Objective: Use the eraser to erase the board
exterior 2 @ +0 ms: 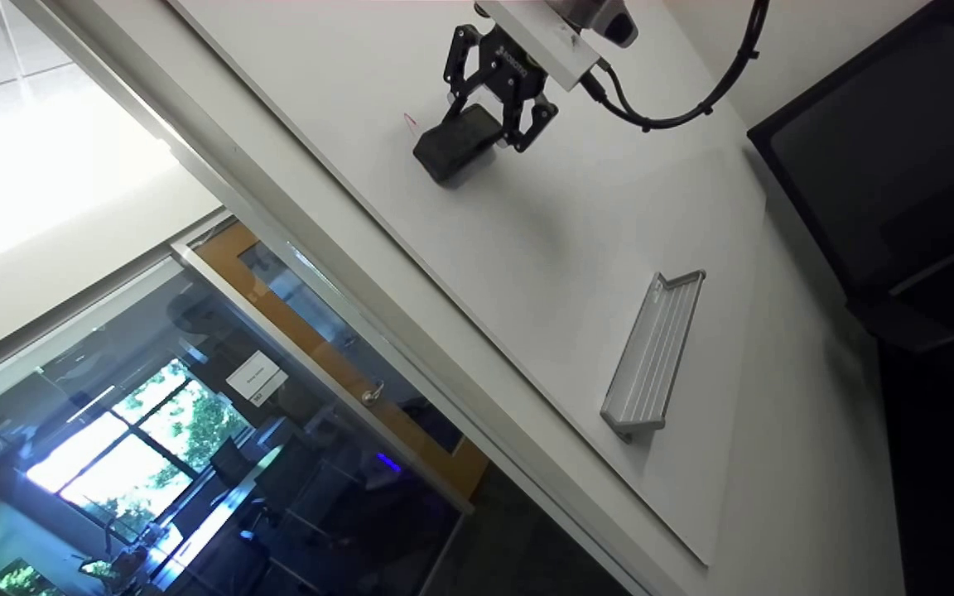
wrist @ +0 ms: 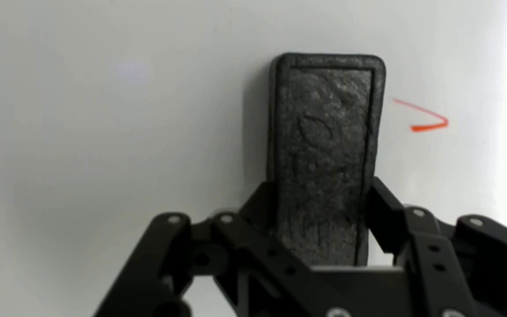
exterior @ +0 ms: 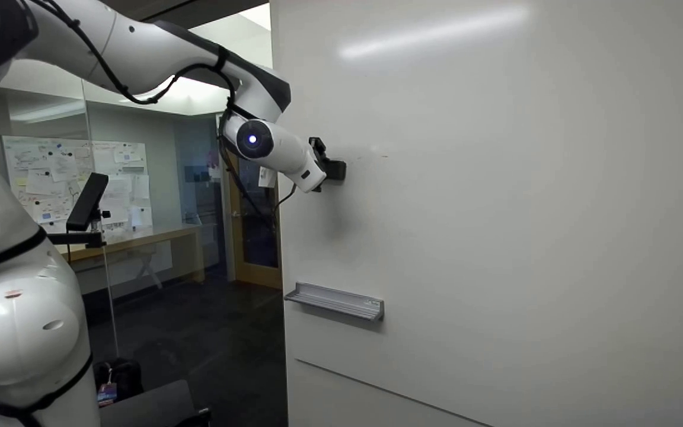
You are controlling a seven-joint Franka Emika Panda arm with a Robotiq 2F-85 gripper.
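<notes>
A black rectangular eraser (wrist: 328,132) shows in the wrist view, pointing away from my jaws. My gripper (wrist: 321,207) is shut on its two long sides near the close end. The eraser also shows in both exterior views (exterior: 335,170) (exterior 2: 456,142), at or very near the whiteboard (exterior: 495,237); I cannot tell if it touches. My gripper (exterior 2: 479,126) holds it from above in an exterior view. A short red hooked mark (wrist: 431,121) is on the board just right of the eraser in the wrist view. The mark also shows in an exterior view (exterior 2: 410,122).
A grey ledge (exterior: 335,301) is fixed to the board below the gripper, and shows again in an exterior view (exterior 2: 655,352). The board's side edge (exterior: 282,237) borders a glass wall and a wooden door (exterior: 257,274). A dark panel (exterior 2: 899,149) stands beyond the board.
</notes>
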